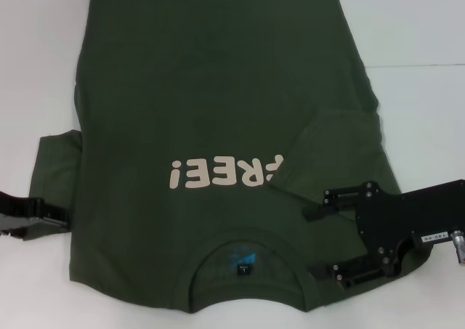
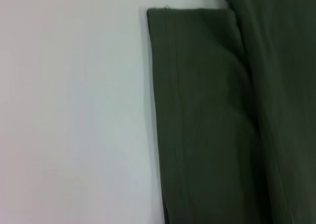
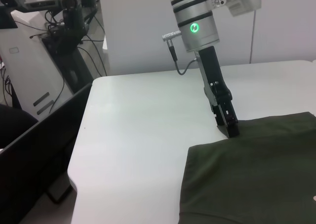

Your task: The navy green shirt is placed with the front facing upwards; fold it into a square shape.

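Note:
The navy green shirt (image 1: 211, 118) lies flat on the white table, front up, with its collar and blue neck label (image 1: 245, 269) nearest me. Its cream lettering (image 1: 218, 173) reads upside down from here. One sleeve (image 1: 330, 151) is folded inward over the chest and covers the end of the lettering. My right gripper (image 1: 316, 243) hovers open over that shoulder, holding nothing. The other sleeve (image 1: 58, 176) still lies spread out flat (image 2: 202, 115). My left gripper (image 1: 33, 216) sits at this sleeve's outer edge, and its tip (image 3: 229, 127) touches the hem.
White table (image 1: 421, 53) surrounds the shirt on the far right and on the left (image 2: 74, 110). Beyond the table's edge stand a dark chair or panel (image 3: 34, 155) and equipment with cables (image 3: 54, 31).

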You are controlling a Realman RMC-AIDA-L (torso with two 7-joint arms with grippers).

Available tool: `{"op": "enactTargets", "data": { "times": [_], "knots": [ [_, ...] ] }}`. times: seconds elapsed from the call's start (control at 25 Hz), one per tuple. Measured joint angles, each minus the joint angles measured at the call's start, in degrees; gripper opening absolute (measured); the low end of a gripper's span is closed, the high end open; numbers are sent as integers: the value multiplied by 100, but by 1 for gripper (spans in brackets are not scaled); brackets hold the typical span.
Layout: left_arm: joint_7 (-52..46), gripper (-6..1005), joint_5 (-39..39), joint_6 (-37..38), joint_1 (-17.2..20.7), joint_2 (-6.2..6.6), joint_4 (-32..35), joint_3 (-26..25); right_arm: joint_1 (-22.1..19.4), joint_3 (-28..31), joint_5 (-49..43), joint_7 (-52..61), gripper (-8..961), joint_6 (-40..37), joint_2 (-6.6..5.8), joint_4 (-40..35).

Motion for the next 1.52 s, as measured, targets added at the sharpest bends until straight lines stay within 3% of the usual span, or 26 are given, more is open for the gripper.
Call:
{"op": "enactTargets", "data": {
  "times": [0.76, 1.2, 1.4, 1.52],
  "knots": [
    [-2, 807, -20, -138, -135, -22, -85, -4, -6, -1, -1, 10, 834, 100, 0, 24],
    [9, 644, -7, -267, -166, -22, -146, 65, -7, -2, 0, 10, 834, 103, 0, 5],
    [15, 412, -4, -336, -166, -23, -146, 178, -10, -2, 0, 19, 834, 102, 0, 2],
    [12, 327, 2, -359, -166, -29, -145, 216, -11, -2, 0, 30, 834, 102, 0, 0]
  ]
}}
